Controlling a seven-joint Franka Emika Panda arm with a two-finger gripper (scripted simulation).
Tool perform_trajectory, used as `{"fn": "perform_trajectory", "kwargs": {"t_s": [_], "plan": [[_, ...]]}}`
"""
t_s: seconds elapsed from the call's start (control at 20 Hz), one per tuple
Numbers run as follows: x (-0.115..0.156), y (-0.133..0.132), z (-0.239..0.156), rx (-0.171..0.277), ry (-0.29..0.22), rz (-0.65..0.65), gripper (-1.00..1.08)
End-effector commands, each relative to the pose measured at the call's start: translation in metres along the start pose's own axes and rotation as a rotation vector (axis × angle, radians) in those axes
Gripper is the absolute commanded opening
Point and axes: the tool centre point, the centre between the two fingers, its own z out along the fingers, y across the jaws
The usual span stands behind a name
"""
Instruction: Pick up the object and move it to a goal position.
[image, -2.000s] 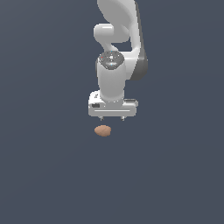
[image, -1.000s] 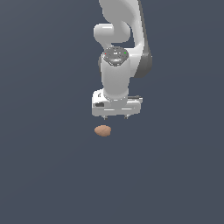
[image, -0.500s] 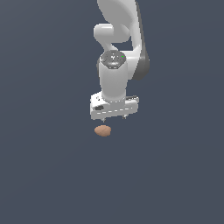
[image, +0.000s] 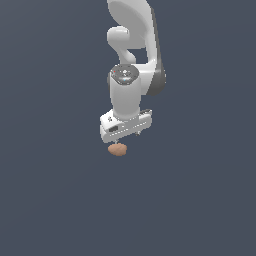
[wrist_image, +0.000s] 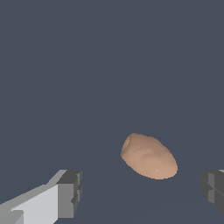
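Note:
The object (image: 117, 149) is a small orange-brown egg-like lump lying on the dark grey floor. My white gripper (image: 126, 136) hangs just above it, its head tilted and turned, with the object peeking out below toward the exterior view's left. In the wrist view the object (wrist_image: 148, 156) lies between the two grey fingertips (wrist_image: 69, 193), nearer the far one (wrist_image: 213, 188). The gripper (wrist_image: 142, 192) is open, with a wide gap and nothing held.
The flat dark grey floor (image: 200, 200) spreads in every direction. The white arm (image: 135, 40) rises behind the gripper. No other objects show.
The gripper has come down toward the object and its head has rotated, now tilted across the view. The object has stayed where it was.

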Motion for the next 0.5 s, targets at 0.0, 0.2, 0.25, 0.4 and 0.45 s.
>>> {"fn": "perform_trajectory", "kwargs": {"t_s": [0.0, 0.2, 0.25, 0.4, 0.45], "plan": [[-0.002, 0.003, 0.004, -0.003, -0.001, -0.066, 1.0], [-0.005, 0.008, 0.011, -0.006, -0.002, -0.169, 1.0], [-0.005, 0.009, 0.013, -0.007, -0.002, -0.195, 1.0], [-0.007, 0.013, 0.017, -0.009, -0.003, -0.272, 1.0], [-0.008, 0.014, 0.019, -0.01, -0.003, -0.298, 1.0]]}}
